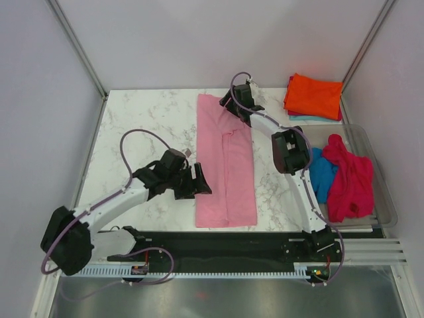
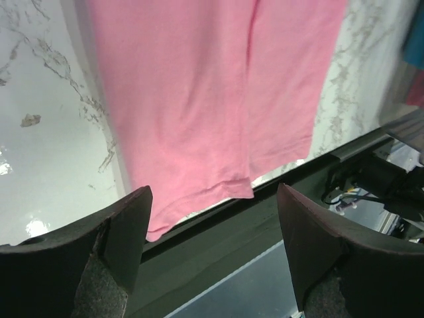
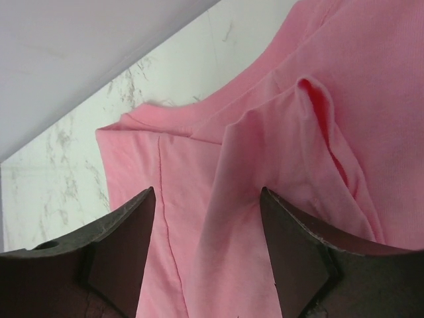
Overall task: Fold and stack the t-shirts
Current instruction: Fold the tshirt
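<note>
Top external view: the light pink t-shirt (image 1: 225, 165) lies on the marble table (image 1: 146, 119) as a long narrow strip, both sides folded inward. It runs from the far middle of the table to the near edge.

Left gripper (image 1: 199, 180): positioned at the strip's left edge, over its near half. The jaws stand wide apart. In the left wrist view, the two fingers (image 2: 126, 232) frame the bottom hem and the near table edge. The cloth lies flat beyond the fingertips, and nothing is pinched between them.

Right gripper (image 1: 233, 105): positioned at the far end of the strip, on its right side. The jaws stand apart, somewhat less wide than those of the left gripper. In the right wrist view, the fingers (image 3: 122, 238) straddle a folded-in sleeve and a shoulder seam. The cloth lies under and ahead of the tips. No fold is clamped. Whether the tips touch the fabric cannot be told.

Other t-shirts:
- The orange t-shirt (image 1: 315, 96) lies folded at the far right corner, on top of a pale blue t-shirt (image 1: 305, 118) whose edge shows beneath it.
- The bright blue t-shirt (image 1: 322, 173) and the crimson-pink t-shirt (image 1: 350, 179) lie crumpled together in a clear bin (image 1: 387, 199) at the right, well apart from both grippers.
</note>
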Robot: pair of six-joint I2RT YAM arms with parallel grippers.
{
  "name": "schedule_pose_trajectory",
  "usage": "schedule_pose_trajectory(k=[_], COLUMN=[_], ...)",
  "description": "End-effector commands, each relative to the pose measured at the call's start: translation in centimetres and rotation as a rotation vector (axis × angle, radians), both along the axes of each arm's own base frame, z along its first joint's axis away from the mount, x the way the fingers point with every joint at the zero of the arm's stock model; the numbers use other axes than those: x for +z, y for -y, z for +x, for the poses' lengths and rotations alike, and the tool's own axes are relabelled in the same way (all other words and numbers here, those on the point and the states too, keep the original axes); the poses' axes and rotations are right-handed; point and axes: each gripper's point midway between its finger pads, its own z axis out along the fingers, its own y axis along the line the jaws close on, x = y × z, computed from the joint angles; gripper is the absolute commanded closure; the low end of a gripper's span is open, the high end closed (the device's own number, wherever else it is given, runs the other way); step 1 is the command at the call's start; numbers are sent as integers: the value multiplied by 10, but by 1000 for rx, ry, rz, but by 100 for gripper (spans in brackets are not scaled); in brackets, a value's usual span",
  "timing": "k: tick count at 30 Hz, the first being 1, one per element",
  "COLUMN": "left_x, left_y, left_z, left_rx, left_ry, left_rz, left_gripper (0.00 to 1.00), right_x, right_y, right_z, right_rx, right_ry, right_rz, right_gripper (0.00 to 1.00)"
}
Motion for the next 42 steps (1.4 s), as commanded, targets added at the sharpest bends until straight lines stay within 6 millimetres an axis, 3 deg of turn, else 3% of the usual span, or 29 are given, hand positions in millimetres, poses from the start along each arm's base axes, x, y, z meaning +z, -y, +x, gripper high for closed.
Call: schedule_pose_trajectory(k=[1,3,4,5,6,7,9,10,11,12,13,14,15,16,17,18,19,21,22,24,27,31,34,42], left_x=[28,36,29,27,23,22,18,15,13,6,4,2,-1,-8,-9,-13,-16,-18,-22,-24,-32,-41,-42,-51], left_y=[-18,-23,-28,-30,-34,-36,-39,-41,-43,-46,-46,-47,-47,-49,-48,-47,-47,-46,-47,-47,-48,-48,-48,-51], left_z=[-2,-10,-16,-19,-25,-27,-33,-38,-40,-44,-46,-49,-51,-55,-55,-60,-63,-67,-71,-76,-83,-89,-91,-97], left_rx=[-2,2,6,10,14,13,10,13,15,20,21,22,21,26,24,16,15,6,11,16,16,11,11,5], left_ry=[118,137,123,124,124,124,119,118,113,100,95,93,88,69,70,59,50,49,38,46,41,20,23,10], left_rz=[27,9,15,13,7,5,1,-3,-5,1,0,-3,-3,7,5,6,9,14,15,10,15,26,18,32], left_gripper=[16,16,16,16,16,17,17,18,18,19,19,20,21,22,23,25,26,30,31,34,34,35,35,36], right_x=[7,29,61,76,118,133,138,173,147,142,134,128,121,134,95,86,71,61,67,47,34,2,-16,-39], right_y=[17,15,15,15,20,27,46,56,65,64,75,76,69,69,76,70,80,72,75,79,76,75,71,71], right_z=[-24,-32,-40,-46,-60,-71,-102,-127,-154,-178,-216,-238,-265,-291,-326,-355,-385,-425,-438,-473,-505,-534,-546,-556], right_rx=[2,38,57,67,76,66,29,23,34,49,61,73,99,97,106,130,136,144,134,147,174,196,222,221], right_ry=[-88,-64,-23,-8,30,33,-10,10,-68,-106,-142,-162,-178,-157,-244,-259,-281,-301,-277,-331,-360,-413,-444,-479], right_rz=[-109,-121,-118,-133,-169,-194,-266,-259,-287,-292,-303,-305,-310,-267,-295,-316,-317,-262,-225,-232,-238,-295,-296,-325], right_gripper=[27,25,23,22,20,19,14,14,13,13,12,12,12,13,13,14,16,19,21,24,29,37,48,51])
